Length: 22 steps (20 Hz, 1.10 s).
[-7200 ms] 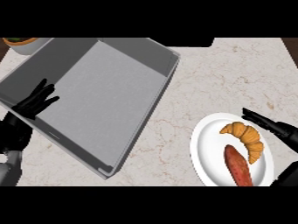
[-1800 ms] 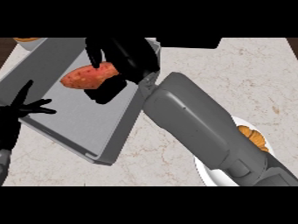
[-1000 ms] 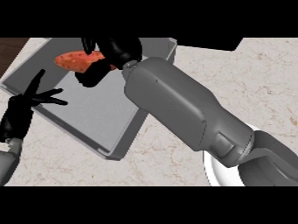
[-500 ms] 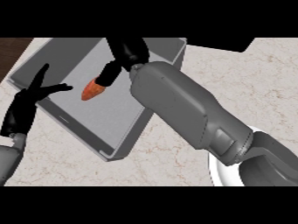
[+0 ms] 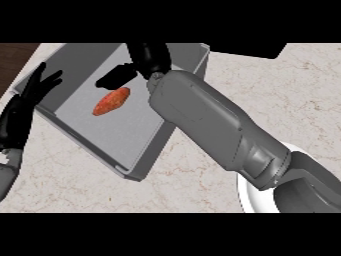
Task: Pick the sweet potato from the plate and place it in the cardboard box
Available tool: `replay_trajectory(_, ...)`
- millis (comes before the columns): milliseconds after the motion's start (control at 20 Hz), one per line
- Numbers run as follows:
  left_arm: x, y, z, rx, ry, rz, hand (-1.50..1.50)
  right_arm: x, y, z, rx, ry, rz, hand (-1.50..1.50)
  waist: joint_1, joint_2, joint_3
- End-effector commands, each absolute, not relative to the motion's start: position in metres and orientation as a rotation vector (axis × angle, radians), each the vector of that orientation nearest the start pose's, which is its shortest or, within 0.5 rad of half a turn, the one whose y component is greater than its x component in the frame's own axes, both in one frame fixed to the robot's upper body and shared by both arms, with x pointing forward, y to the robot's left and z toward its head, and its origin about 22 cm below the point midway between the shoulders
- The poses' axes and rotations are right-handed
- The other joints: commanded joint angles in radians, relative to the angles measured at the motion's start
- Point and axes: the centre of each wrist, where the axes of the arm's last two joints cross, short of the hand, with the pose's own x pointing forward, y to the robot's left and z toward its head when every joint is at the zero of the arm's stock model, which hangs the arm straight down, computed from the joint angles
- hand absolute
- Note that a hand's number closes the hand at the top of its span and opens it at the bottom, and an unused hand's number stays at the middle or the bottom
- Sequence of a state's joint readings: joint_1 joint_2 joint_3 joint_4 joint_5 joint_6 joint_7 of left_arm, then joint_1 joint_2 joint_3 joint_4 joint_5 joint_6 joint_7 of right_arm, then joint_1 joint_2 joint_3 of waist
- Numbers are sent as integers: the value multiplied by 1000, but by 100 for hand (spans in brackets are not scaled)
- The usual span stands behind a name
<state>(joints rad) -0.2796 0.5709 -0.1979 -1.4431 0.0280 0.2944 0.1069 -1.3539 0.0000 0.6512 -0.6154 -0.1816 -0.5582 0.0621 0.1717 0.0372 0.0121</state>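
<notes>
Sweet potato (image 5: 112, 101) is lying inside the cardboard box (image 5: 140, 162), orange and tilted, on the grey floor toward the upper middle, apart from the walls as far as I can tell. Right hand (image 5: 147, 61) sits just above it, up and to the right, fingers relaxed and holding nothing, with a dark fingertip just next to the potato's top end. Its big grey forearm runs diagonally from the lower right over the box's right wall and covers most of the white plate (image 5: 256, 201) at the bottom right. Left hand (image 5: 31, 98) rests open along the box's left edge, fingers spread and pointing up. Marble counter (image 5: 291, 95) shows bare to the right of the box.
</notes>
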Motion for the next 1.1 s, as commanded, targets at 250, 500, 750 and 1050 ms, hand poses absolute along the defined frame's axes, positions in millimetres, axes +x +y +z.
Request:
replay_trajectory(250, 290, 327, 41, 599, -1422, -304, 0, 408, 19, 183, -52, -1974, 399, -150, -67, -2, -14)
replay_trajectory(500, 273, 342, 36, 623, -1397, -251, 0, 431, -18, 160, -58, -1945, 333, -150, -103, -10, -13)
replay_trajectory(750, 263, 340, 21, 623, -1392, -246, 0, 444, -68, 130, -67, -1913, 353, -150, -138, -16, -13)
replay_trajectory(1050, 263, 344, 18, 627, -1394, -227, 0, 460, -129, 133, -72, -1934, 393, -150, -149, -15, -13)
